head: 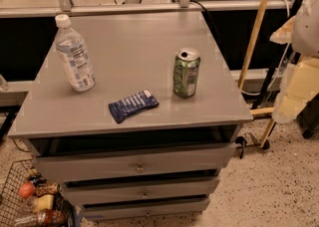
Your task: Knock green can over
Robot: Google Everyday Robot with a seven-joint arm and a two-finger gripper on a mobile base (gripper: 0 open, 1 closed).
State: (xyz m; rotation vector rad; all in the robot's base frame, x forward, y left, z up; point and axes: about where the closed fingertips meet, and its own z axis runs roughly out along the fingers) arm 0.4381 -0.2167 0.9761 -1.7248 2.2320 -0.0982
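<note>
Wire basket (11, 183) sat nearest, low left; the green can (186, 73) was not yet knocked over.
It stood upright on the grey table (139, 37), right of centre, just beside the blue wrapper (133, 105) and well apart from the water bottle (74, 56). The gripper (293, 94) hung off the table's right side, clear of the can; it was fully open. The whole push seemingly remained.

You had the green can (186, 74) standing upright, its silver top and opening facing up, on the right half of the surface (129, 47), well apart from the tool (290, 100) off the right edge.
</note>
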